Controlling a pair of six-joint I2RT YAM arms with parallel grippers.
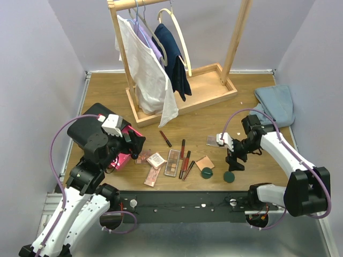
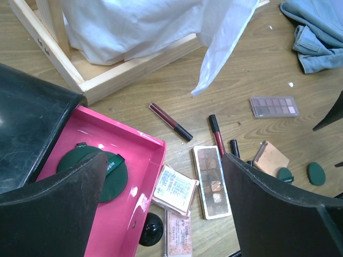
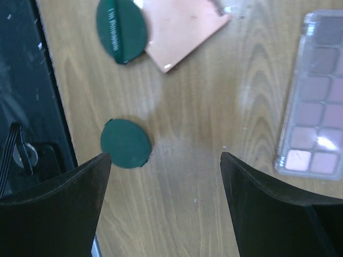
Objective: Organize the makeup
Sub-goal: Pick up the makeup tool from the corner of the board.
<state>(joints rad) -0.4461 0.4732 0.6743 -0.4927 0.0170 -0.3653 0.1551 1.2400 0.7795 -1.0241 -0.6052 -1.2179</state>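
Observation:
The makeup lies scattered at the table's front centre: a brown palette [image 1: 172,163], dark-red tubes [image 1: 182,147], a peach compact [image 1: 204,162], two green discs [image 1: 207,172] and a purple palette [image 1: 214,141]. My left gripper [image 2: 165,160] is open over the right wall of the open pink drawer [image 2: 134,155] and holds nothing. Two green discs lie inside the drawer. Square compacts [image 2: 174,187] sit just right of the drawer. My right gripper [image 3: 166,155] hangs open above bare wood, with a green disc [image 3: 126,143] beside its left finger.
The black case [image 1: 88,128] stands at the front left under my left arm. A wooden clothes rack [image 1: 161,59] with hanging garments fills the back centre. A blue cloth [image 1: 276,104] lies at the back right. A black strip [image 3: 27,107] runs along the table's near edge.

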